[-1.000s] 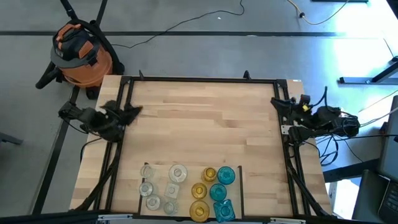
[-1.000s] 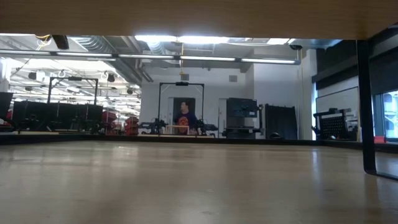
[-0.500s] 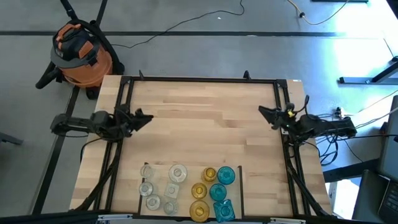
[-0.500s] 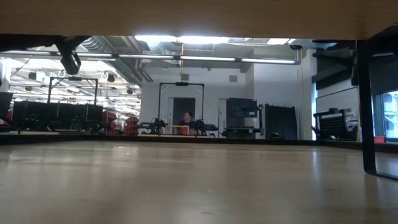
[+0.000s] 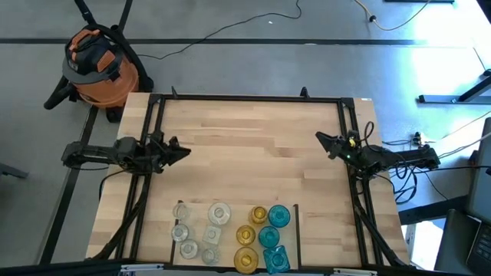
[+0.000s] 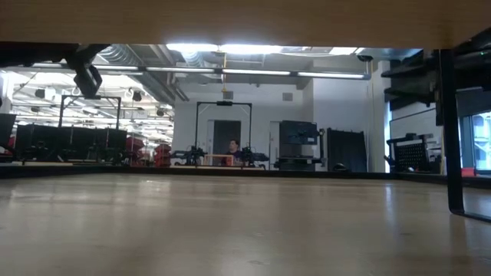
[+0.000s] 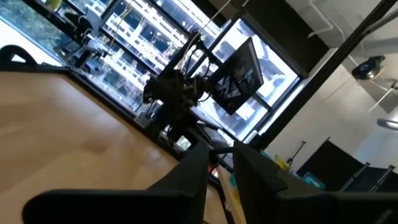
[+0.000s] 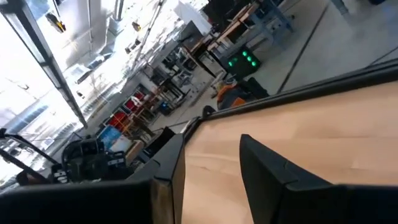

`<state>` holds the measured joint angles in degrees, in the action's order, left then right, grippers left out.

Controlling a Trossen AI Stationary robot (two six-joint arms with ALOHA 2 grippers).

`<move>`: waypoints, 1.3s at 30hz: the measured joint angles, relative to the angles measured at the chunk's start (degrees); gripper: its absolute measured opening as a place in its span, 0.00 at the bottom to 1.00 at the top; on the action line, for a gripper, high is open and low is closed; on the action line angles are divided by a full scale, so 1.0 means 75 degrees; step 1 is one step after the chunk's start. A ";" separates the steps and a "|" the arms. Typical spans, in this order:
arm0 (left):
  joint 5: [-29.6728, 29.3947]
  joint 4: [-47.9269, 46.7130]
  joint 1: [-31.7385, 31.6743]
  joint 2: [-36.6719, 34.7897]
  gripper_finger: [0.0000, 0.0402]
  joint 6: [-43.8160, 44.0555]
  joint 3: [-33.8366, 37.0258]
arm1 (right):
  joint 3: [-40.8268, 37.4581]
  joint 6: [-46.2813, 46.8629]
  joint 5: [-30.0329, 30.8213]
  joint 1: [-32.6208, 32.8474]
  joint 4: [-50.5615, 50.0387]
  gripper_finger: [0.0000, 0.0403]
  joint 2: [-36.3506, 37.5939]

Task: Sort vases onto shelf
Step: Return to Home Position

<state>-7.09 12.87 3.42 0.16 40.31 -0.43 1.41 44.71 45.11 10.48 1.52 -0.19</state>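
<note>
Left hand (image 5: 182, 147) at 9 o'clock and right hand (image 5: 324, 144) at 3 both hang released and empty, so with the vases (image 5: 245, 234) on the shelf (image 5: 235, 224) at 6, I'd guess only a low swing topples one.

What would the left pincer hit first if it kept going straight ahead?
Nothing nearby: the left pincer points across bare table toward the right pincer, probably the first thing met. The vases lie off that line.
</note>
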 joint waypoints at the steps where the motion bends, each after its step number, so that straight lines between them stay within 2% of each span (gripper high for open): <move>1: 0.0010 -0.0054 0.0000 0.0000 0.17 0.0007 0.0000 | 0.0000 -0.0018 0.0045 0.0000 0.0003 0.29 -0.0005; 8: 0.0033 -0.0678 0.0000 0.0000 0.15 0.0211 0.0000 | 0.0000 -0.0484 -0.0432 0.0000 0.0001 0.29 -0.0055; 12: 0.0193 -0.1559 0.0000 0.0030 0.15 0.0156 -0.0012 | 0.0003 -0.2133 -0.0876 0.0000 0.0004 0.29 -0.0220; 16: 0.0833 -0.1653 0.0003 0.0269 0.15 -0.0198 -0.0012 | 0.0012 -0.3511 -0.1272 0.0000 -0.0023 0.29 -0.0443; 23: 0.0888 -0.1650 0.0001 0.0291 0.15 -0.1439 -0.0012 | 0.0015 -0.3844 -0.1365 0.0000 -0.0033 0.29 -0.0747; 27: 0.0886 -0.1650 0.0000 0.0291 0.15 -0.1485 -0.0012 | 0.0015 -0.4506 -0.1415 0.0000 -0.0038 0.29 -0.1013; 39: 0.0880 -0.1653 0.0000 0.0291 0.15 -0.1410 -0.0012 | 0.0015 -0.4359 -0.1257 0.0000 -0.0045 0.29 -0.3113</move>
<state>-0.49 0.47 3.42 2.35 29.74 -0.51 1.52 12.01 35.68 10.48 1.18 -23.54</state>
